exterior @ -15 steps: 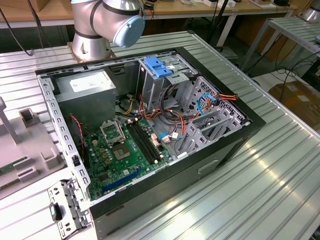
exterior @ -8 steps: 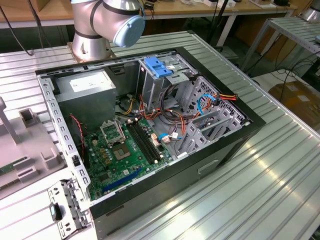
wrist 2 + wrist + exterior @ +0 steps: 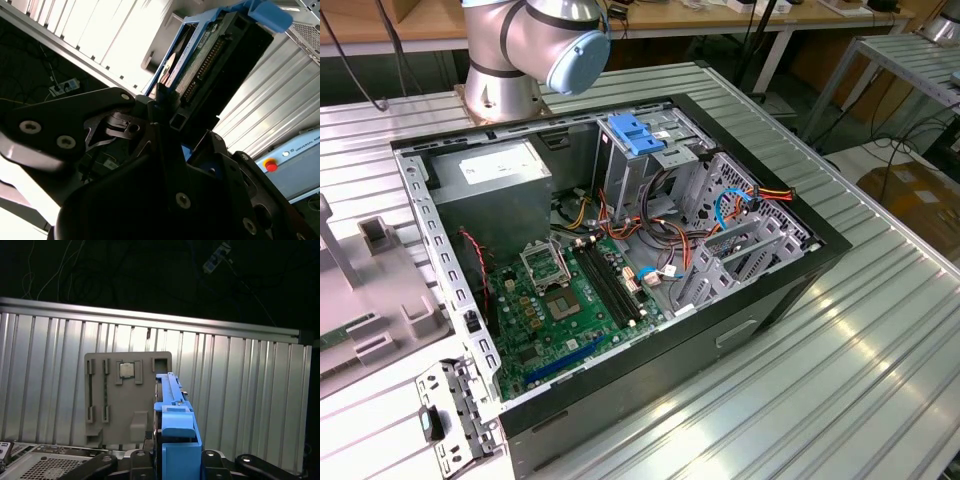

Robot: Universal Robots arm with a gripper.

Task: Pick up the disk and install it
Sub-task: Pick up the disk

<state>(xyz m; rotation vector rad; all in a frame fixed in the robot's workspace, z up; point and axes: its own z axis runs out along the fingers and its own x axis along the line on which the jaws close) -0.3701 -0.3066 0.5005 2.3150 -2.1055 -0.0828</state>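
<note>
- Jaws clamped on one end of the disk (image 3: 176,410); its long axis runs straight out from them.
- Disk looks lifted, well above the grey tray (image 3: 112,407).

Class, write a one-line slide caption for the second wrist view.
The gripper holds the blue-framed disk by one end, ribbed metal table behind.

The exterior view stands off high at one corner, looking down across the open computer case (image 3: 650,370) on the ribbed bench (image 3: 860,370), some way back. Both wrist views ride tight behind the jaws, staring along the disk (image 3: 176,410) down to that bench; they share the disk and grey fixture (image 3: 127,385).
</note>
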